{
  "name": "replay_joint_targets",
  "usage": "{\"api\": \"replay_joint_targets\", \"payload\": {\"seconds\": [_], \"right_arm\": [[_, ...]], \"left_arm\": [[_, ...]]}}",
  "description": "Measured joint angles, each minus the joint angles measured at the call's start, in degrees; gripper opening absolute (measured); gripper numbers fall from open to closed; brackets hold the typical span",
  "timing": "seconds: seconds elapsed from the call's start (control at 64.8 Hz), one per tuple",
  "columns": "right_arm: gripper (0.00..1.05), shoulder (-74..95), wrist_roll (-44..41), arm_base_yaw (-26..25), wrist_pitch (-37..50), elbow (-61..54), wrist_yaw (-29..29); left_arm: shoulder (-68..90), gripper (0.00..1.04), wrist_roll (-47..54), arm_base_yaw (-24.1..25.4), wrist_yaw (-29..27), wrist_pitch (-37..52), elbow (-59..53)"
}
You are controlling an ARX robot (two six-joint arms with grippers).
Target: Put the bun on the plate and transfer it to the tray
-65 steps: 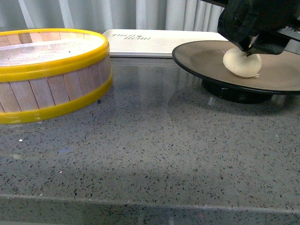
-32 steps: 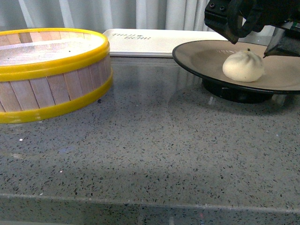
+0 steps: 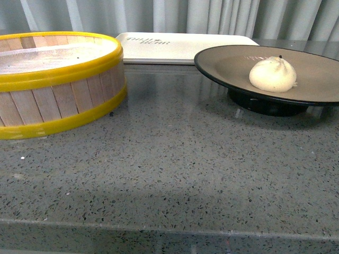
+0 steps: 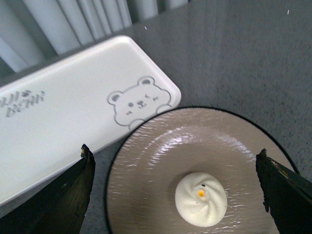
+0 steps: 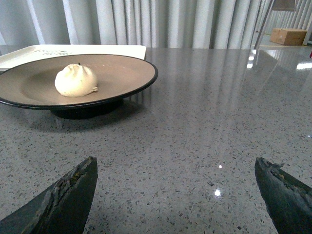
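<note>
My left jaws stood wide and empty, fingertips (image 4: 73, 195) spread above the plate (image 4: 161, 161) with nothing between them. My right jaws were just as wide and held nothing, low over the surface (image 5: 195, 146) and well apart from the plate. From the left, the yellow-rimmed steamer basket (image 3: 58, 79) sat on the surface with nothing showing above its rim. Behind it and towards the middle lay the tray (image 3: 196, 50), flat, bare and close to the curtain (image 3: 175, 16). Its near corner was just beside the plate's far rim, which I judged would make the transfer a short one. To the right the plate stood on its black foot, its rim lifted clear of the surface, giving me an edge to take hold of. The bun (image 3: 273, 74) rested upright on the tan inside, well within the rim and pinched top up, so I reckoned it would not roll off if the plate was kept level. I took the first step as done, with the plate yet to be carried to the tray. Tilting it seemed the main risk.
</note>
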Motion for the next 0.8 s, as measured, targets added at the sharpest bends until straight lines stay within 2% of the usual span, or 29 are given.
{"api": "replay_joint_targets", "payload": {"seconds": [0.108,0.185,0.247,0.401,0.463,0.525,0.571,0.664,0.803], "right_arm": [[0.96,0.0,0.0,0.0,0.0,0.0,0.0],[0.96,0.0,0.0,0.0,0.0,0.0,0.0],[0.96,0.0,0.0,0.0,0.0,0.0,0.0],[0.96,0.0,0.0,0.0,0.0,0.0,0.0],[0.96,0.0,0.0,0.0,0.0,0.0,0.0],[0.96,0.0,0.0,0.0,0.0,0.0,0.0],[0.96,0.0,0.0,0.0,0.0,0.0,0.0],[0.96,0.0,0.0,0.0,0.0,0.0,0.0],[0.96,0.0,0.0,0.0,0.0,0.0,0.0]], "left_arm": [[-13.1,0.98,2.6,2.1,-0.2,7.1,-12.2],[-21.5,0.98,4.0,4.2,0.2,8.5,-19.5],[-32.0,0.98,5.6,8.2,2.4,8.5,-28.2],[-45.4,0.97,7.1,18.1,6.4,7.6,-40.2],[-50.0,0.87,3.5,21.9,1.0,14.4,-47.1],[-57.2,0.71,0.0,28.9,3.9,23.1,-58.8],[-60.5,0.60,-1.4,31.6,4.5,25.5,-65.4],[-64.4,0.39,-2.3,34.0,7.2,28.3,-73.7],[-67.7,0.16,-2.5,35.8,9.2,30.4,-79.9]]}}
